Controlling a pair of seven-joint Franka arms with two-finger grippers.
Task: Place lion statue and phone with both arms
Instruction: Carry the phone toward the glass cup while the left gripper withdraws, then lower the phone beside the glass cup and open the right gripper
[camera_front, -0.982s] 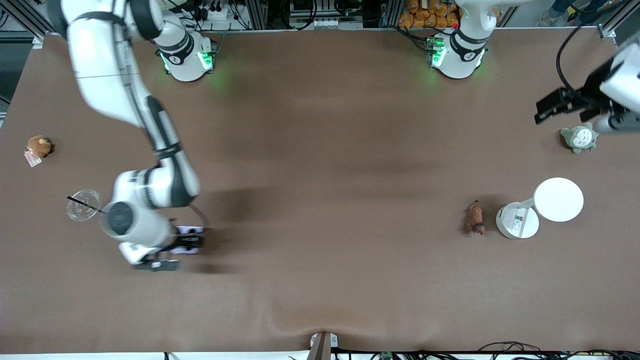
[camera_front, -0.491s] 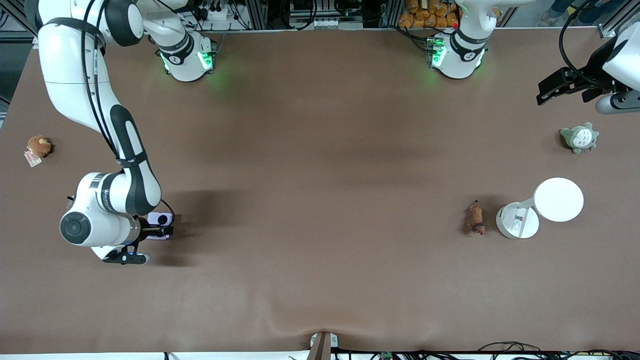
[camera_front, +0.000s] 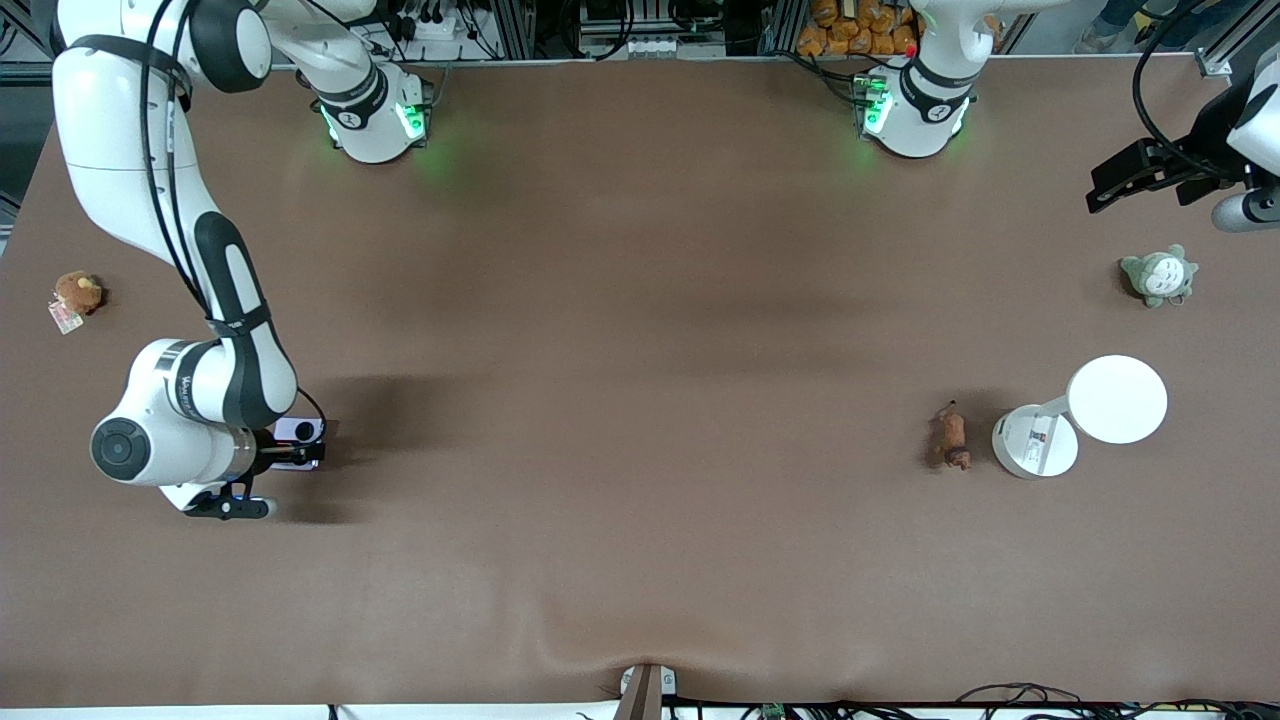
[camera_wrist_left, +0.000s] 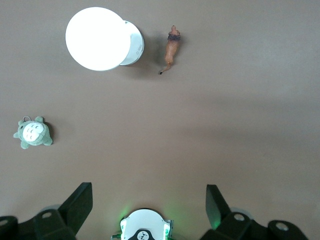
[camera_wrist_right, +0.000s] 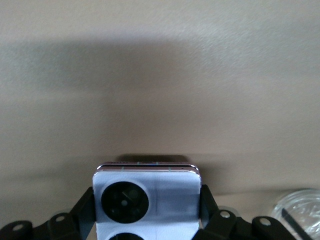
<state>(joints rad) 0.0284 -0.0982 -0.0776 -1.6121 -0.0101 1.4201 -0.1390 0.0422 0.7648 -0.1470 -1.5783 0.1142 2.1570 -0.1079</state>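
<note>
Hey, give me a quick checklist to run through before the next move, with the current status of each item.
1. Right hand shut on the phone: ok, a finger presses on each side of it.
2. Phone clear of the table: cannot tell; its height does not show.
3. Left hand free: ok, open and holding nothing, up over the left arm's end of the table.
4. Lion statue reachable: ok, it lies untouched beside the white lamp.
5. Room around the lion statue: not ok, the lamp's base sits close beside it.
6. Grey-green plush out of the way: ok, well apart from the lion statue.
</note>
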